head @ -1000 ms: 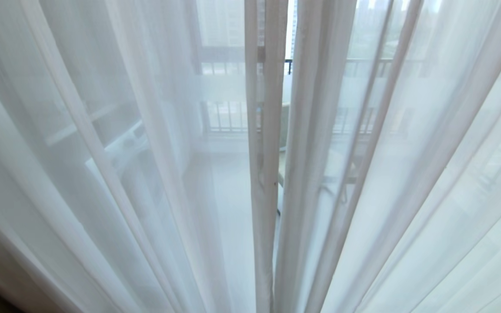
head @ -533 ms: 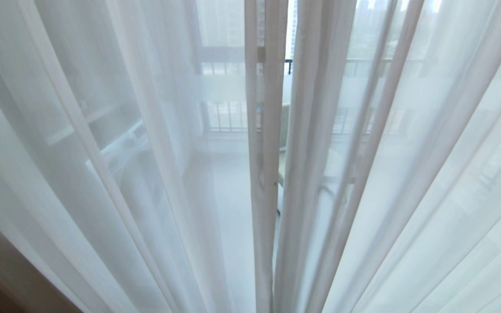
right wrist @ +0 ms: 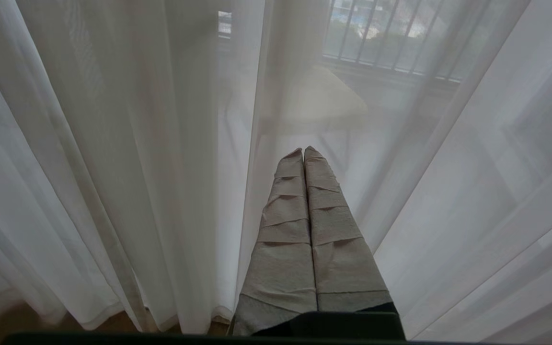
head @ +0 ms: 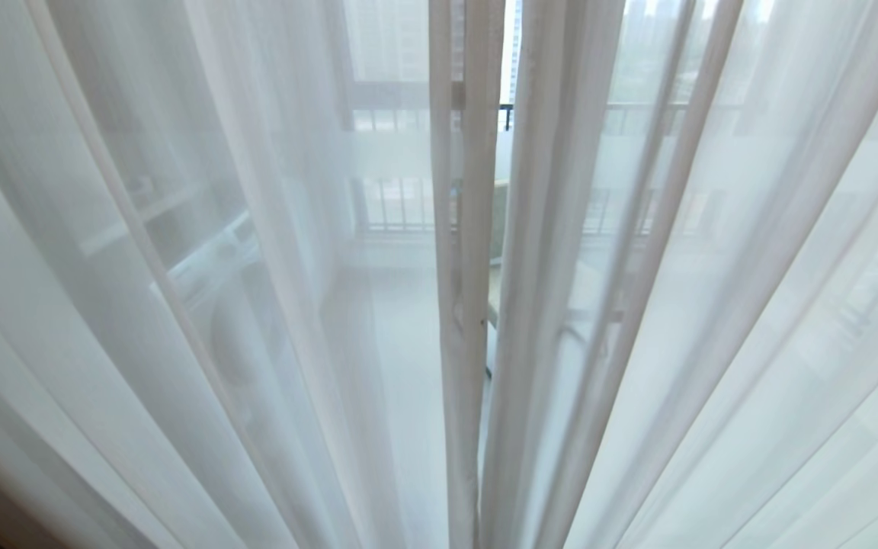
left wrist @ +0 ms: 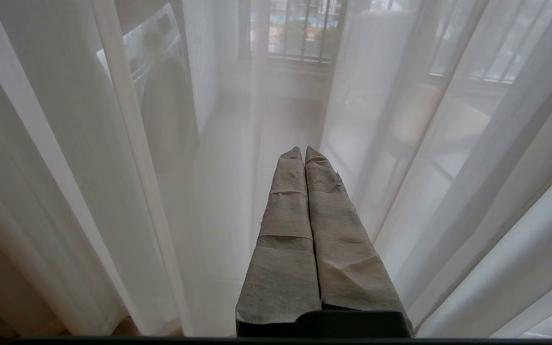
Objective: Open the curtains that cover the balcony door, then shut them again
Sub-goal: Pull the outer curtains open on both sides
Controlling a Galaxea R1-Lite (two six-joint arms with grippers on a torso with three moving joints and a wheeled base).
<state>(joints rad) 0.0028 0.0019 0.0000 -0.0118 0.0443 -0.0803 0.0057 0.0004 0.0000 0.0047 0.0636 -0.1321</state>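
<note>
A: What had changed over the last second?

B: Very little. The sheer curtains (head: pixel 256 305) hung across nearly the whole head view, and only the folds toward eight o'clock had swayed a bit, so the strip of darker floor at the corner showed less than a second before. The narrow gap (head: pixel 501 191) between the two panels, just right of twelve o'clock, looked the same as before.

A: And the robot's arms?

B: Neither showed in the head view. In its wrist view the left gripper (left wrist: pixel 304 152) had its taped fingers pressed together, pinching nothing, and pointed at the sheers, with fabric near its tips. The right gripper (right wrist: pixel 303 152) matched it: fingers together, empty, aimed at a fold. Whether either tip touched the cloth could not be told.

A: Where was the balcony door?

B: Behind the sheers. Its frosted band (head: pixel 389 156) and the railing (head: pixel 401 206) beyond showed dimly through the fabric around eleven o'clock.

A: So what did that mean for the task?

B: Probably that opening had not begun, or the closing was already done; the curtains covered the door either way.
</note>
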